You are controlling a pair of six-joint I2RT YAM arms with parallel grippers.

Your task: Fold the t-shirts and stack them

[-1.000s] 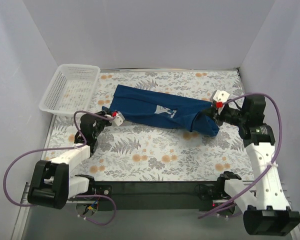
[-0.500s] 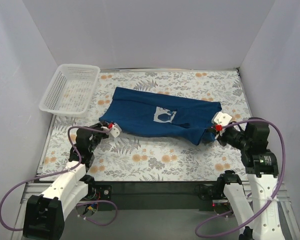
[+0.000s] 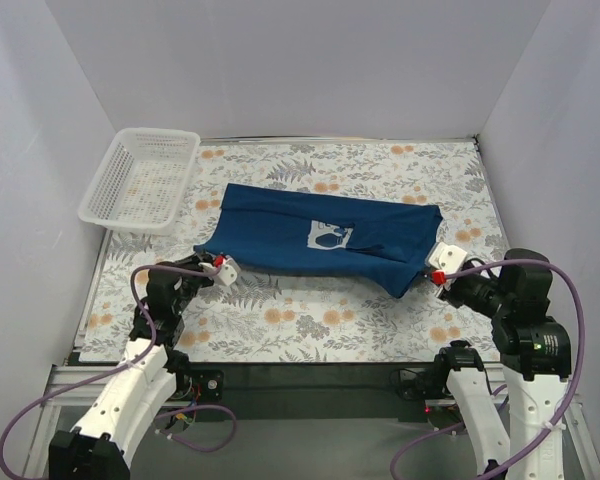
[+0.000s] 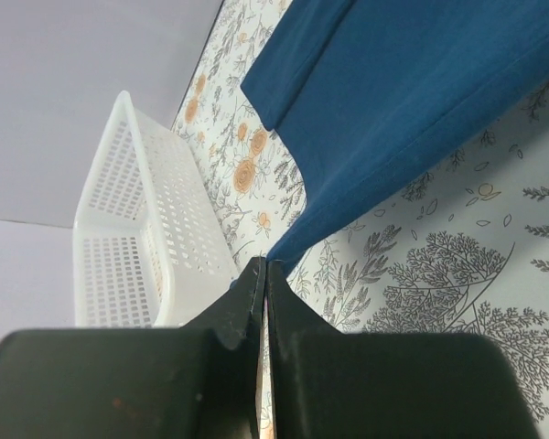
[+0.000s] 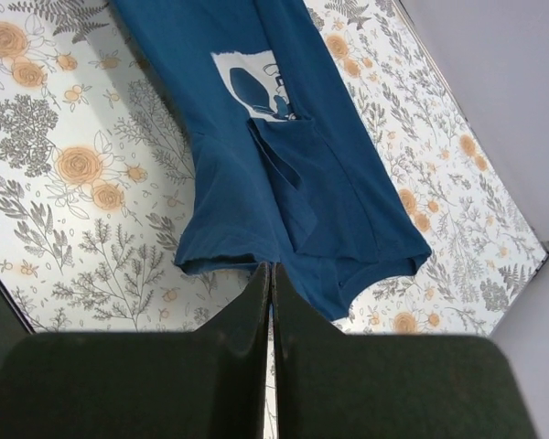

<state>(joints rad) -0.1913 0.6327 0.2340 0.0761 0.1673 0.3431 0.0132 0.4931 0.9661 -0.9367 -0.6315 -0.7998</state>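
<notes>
Navy t-shirt (image 3: 320, 238) spread on the floral tabletop (image 3: 310, 325) just right of the white lattice basket (image 3: 140, 180). Light and floppy, probably sags once slack. Left claw (image 4: 261, 268) and right claw (image 5: 270, 271) both clamped tight, left on near hem corner, right on shoulder. Good spots to hold, just keep it taut.

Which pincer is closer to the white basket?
The left. The left pincer grips a t-shirt corner, close by the near right corner of the basket. The right pincer holds the opposite corner, far off to the right.

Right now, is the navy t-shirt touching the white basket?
Apart. The top external view shows bare floral tablecloth between the t-shirt and the basket.
</notes>
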